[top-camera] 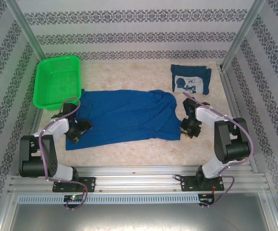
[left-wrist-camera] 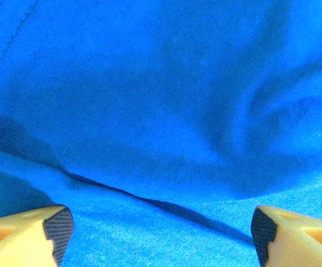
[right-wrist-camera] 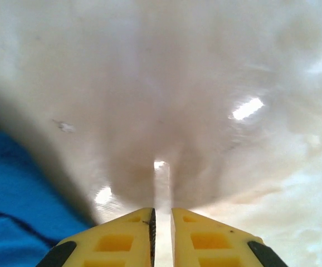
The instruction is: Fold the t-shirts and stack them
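We are logging one royal-blue cotton t-shirt (top-camera: 124,115) spread across the middle of the table (top-camera: 129,150), and a folded blue t-shirt (top-camera: 191,79) sitting near the far right corner. The left gripper (top-camera: 79,129) is hanging wide open over the spread shirt's near left corner. The right gripper (top-camera: 188,129) is sitting slightly open, holding nothing, just beside the right hem. We are judging that a one-sided lift risks dragging and bunching the cloth. The green plastic mesh basket (top-camera: 57,82), far left corner, is holding nothing.

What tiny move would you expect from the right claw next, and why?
Probably open wider and slide toward the edge of the spread t-shirt: the right claw looks slightly open and empty over bare table, with that shirt just beside it.
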`<state>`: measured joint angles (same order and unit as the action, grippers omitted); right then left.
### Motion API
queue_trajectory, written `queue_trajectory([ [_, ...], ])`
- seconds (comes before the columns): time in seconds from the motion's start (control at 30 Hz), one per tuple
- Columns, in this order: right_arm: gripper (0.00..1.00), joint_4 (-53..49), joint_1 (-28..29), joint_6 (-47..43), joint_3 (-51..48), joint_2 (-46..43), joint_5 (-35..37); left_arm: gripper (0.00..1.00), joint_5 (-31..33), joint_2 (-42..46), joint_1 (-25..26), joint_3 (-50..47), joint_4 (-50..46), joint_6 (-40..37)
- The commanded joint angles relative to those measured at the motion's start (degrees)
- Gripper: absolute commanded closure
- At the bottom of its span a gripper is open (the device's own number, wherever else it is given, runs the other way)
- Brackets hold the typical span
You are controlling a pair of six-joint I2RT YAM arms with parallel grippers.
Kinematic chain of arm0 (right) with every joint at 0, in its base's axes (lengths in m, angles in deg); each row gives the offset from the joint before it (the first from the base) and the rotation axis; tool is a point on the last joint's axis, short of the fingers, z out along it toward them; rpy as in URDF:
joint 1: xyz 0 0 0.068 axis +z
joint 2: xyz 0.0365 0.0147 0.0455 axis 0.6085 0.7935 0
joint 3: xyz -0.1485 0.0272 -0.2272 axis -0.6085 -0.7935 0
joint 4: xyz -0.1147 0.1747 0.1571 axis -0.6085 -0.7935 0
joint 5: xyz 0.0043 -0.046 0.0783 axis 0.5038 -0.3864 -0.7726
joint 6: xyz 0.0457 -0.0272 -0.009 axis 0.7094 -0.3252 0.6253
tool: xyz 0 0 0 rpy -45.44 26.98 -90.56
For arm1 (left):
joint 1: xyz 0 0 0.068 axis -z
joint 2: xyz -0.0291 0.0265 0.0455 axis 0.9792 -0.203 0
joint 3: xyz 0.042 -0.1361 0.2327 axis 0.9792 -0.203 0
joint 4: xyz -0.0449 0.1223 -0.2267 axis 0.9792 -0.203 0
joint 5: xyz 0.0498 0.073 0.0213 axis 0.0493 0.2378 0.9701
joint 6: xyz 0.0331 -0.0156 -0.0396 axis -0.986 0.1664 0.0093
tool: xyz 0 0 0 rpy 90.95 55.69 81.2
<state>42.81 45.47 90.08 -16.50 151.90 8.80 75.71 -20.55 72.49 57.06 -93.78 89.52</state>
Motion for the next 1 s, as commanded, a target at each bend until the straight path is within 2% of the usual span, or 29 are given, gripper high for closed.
queue_trajectory([
  [0.0, 0.83, -2.8, -0.19, -0.91, -1.13, -2.96, 2.99, 0.14, 1.49, -1.81, -1.05, -2.23, -0.22, -2.71],
  [0.07, 0.81, -0.01, 0.93, -0.63, -1.38, -6.55, 0.74, 0.13, -0.91, 0.29, -0.89, -2.84, 1.16, -2.85],
  [0.17, 0.66, 6.66, 5.69, -0.55, -1.18, -13.3, -4.38, 0.09, -3.11, 4.53, -0.16, -2.14, 0.42, -3.0],
  [0.2, 0.61, 7.81, 7.49, 0.39, -0.64, -14.35, -6.56, 0.09, -4.46, 5.99, -0.09, -1.46, -0.04, -3.07],
  [0.3, 0.55, 9.25, 11.06, 4.56, 0.84, -13.31, -12.58, 0.07, -8.16, 10.48, 0.6, 1.18, -0.86, -3.5],
  [0.4, 0.54, 14.04, 15.63, 9.63, 1.06, -10.34, -15.86, 0.06, -10.79, 13.27, 2.86, 4.98, -0.98, -5.41],
  [0.53, 0.54, 15.49, 19.22, 13.81, 2.64, -5.13, -15.4, 0.04, -8.38, 15.08, 8.99, 11.1, -2.72, -10.47],
  [0.77, 0.54, 20.44, 19.4, 17.87, 1.69, -0.63, -13.89, 0.0, -5.48, 20.36, 15.88, 15.08, -1.99, -16.44],
  [0.97, 0.59, 19.79, 19.65, 17.31, 5.04, 4.41, -13.73, 0.0, -4.46, 21.9, 17.18, 15.34, -3.82, -18.06],
])
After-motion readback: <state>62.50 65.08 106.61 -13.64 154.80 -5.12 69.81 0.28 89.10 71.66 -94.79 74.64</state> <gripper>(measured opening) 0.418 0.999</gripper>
